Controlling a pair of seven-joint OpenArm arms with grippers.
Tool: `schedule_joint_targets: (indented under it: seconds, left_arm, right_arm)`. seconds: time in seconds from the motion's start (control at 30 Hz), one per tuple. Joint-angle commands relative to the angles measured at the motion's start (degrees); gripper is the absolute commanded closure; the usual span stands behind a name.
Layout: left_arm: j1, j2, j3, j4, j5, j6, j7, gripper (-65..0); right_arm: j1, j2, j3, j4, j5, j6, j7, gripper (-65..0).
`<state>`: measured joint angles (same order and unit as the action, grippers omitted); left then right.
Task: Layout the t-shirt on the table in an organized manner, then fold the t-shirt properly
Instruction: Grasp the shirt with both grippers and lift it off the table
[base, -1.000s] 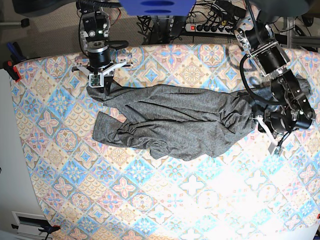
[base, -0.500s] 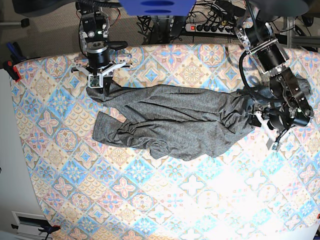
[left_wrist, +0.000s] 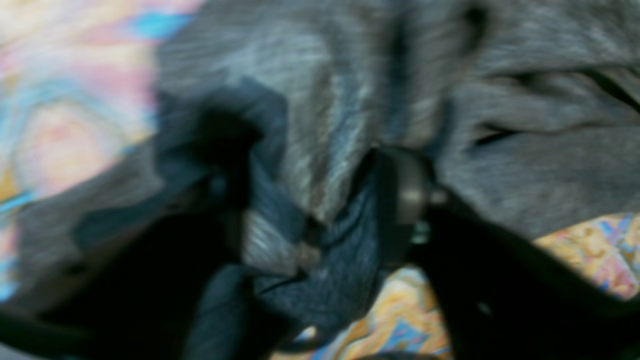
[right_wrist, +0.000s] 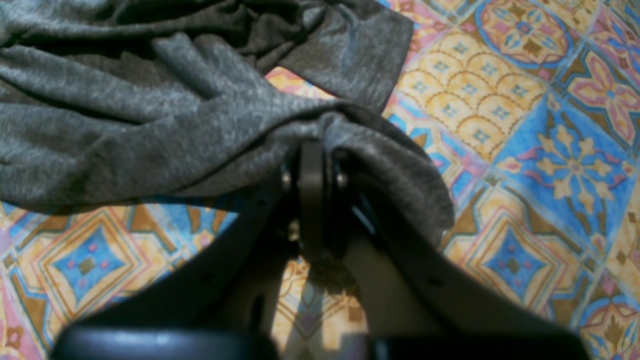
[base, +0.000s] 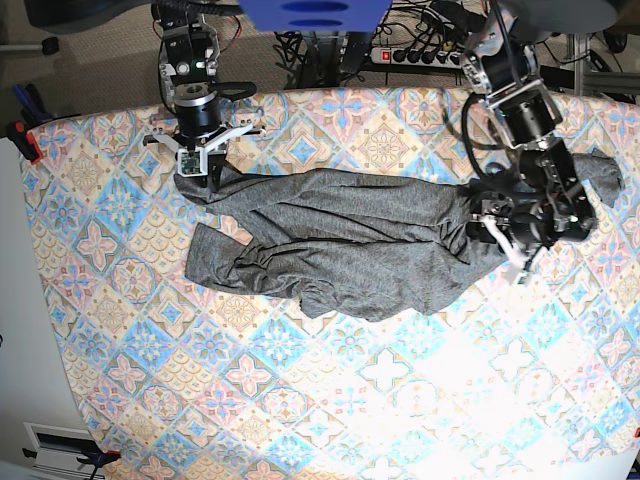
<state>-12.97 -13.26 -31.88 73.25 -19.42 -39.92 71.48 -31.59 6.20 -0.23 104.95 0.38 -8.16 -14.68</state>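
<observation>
The dark grey t-shirt (base: 350, 240) lies rumpled across the far half of the table (base: 300, 400), stretched out left to right. My right gripper (base: 190, 165) is at its upper left corner, shut on a fold of the t-shirt (right_wrist: 125, 115); in the right wrist view the right gripper (right_wrist: 312, 165) pinches the cloth well above the tablecloth (right_wrist: 550, 150). My left gripper (base: 503, 238) sits over the shirt's bunched right end. The left wrist view is blurred: the left gripper (left_wrist: 315, 210) has its jaws apart, with t-shirt (left_wrist: 525, 165) folds bunched between them.
A power strip and cables (base: 420, 55) lie behind the table's far edge. A red clamp (base: 28, 140) grips the left edge, beside a white surface (base: 20, 350). A flap of shirt (base: 600, 170) lies to the right of the left arm.
The left arm has swung inward, to the left, over the shirt's right end, and its jaws have come apart. The right gripper has kept its hold and place.
</observation>
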Motion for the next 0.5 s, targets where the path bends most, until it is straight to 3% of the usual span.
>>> schedule_joint_targets:
  seconds: [0.0, 0.1, 0.3, 0.47]
  left_arm:
    - [-1.3, -0.5, -0.1, 0.9, -0.7, -0.1, -1.0, -21.2]
    - [-1.6, 0.0, -0.1, 0.9, -0.7, -0.1, -1.0, 0.0]
    - [-1.8, 0.1, -0.6, 1.3, -1.5, -0.1, 0.9, 0.0]
    - [-2.8, -0.2, -6.6, 10.7, -10.6, -0.1, 8.5, 0.0]
  right_arm:
    - [-0.1, 0.3, 0.0, 1.2, -0.3, 0.0, 1.7, 0.0]
    - [-0.1, 0.3, 0.2, 1.2, -0.3, 0.0, 1.7, 0.0]
    - [-0.2, 0.3, 0.5, 1.2, -0.3, 0.0, 1.7, 0.0]
    - [-0.1, 0.3, 1.8, 3.1, -0.3, 0.0, 2.1, 0.0]
